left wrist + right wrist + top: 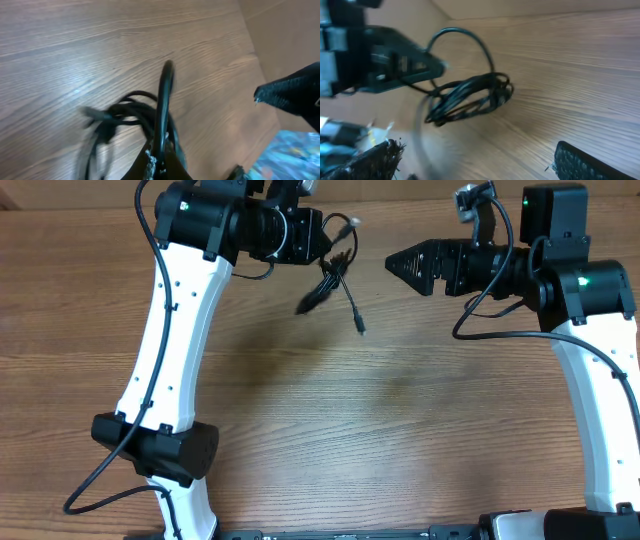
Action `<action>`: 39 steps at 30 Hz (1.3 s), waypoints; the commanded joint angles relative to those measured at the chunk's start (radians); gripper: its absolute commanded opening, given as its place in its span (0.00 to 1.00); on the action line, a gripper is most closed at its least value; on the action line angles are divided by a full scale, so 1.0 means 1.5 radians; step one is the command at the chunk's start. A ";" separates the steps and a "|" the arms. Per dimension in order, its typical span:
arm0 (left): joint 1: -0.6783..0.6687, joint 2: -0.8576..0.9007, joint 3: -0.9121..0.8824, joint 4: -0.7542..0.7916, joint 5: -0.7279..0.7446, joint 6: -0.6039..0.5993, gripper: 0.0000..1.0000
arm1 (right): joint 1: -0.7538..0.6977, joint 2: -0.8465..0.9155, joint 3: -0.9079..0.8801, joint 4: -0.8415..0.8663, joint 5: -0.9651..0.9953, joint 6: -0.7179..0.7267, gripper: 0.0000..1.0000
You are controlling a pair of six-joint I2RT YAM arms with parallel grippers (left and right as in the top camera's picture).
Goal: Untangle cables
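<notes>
The cables (336,278) are a bundle of thin black cords that hangs above the table from my left gripper (333,242), with loose ends (359,323) dangling toward the wood. In the left wrist view that gripper (162,162) is shut on a strand of the cables (131,106), which loop out ahead of it, blurred. My right gripper (397,264) stands open just right of the bundle, pointing at it and apart from it. In the right wrist view the cables (470,97) hang in front of the wide-apart fingers (580,162), with nothing between them.
The wooden table (400,430) spreads below both arms. The white left arm (170,330) runs down the left side and the white right arm (600,400) down the right. Thick black arm wires (480,320) loop near the right wrist.
</notes>
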 commanded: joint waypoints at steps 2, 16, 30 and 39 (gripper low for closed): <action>0.032 -0.003 0.006 0.012 0.081 -0.020 0.66 | -0.001 0.001 0.016 0.001 -0.062 -0.015 0.99; 0.033 -0.019 0.006 -0.055 -0.234 -0.019 1.00 | 0.033 0.014 -0.016 -0.046 0.134 -0.014 1.00; 0.011 -0.111 0.006 -0.092 -0.415 -0.053 1.00 | 0.231 0.197 -0.199 0.242 0.255 0.036 1.00; 0.012 -0.149 0.006 -0.164 -0.459 -0.043 1.00 | 0.268 0.288 -0.199 0.313 0.312 0.000 0.92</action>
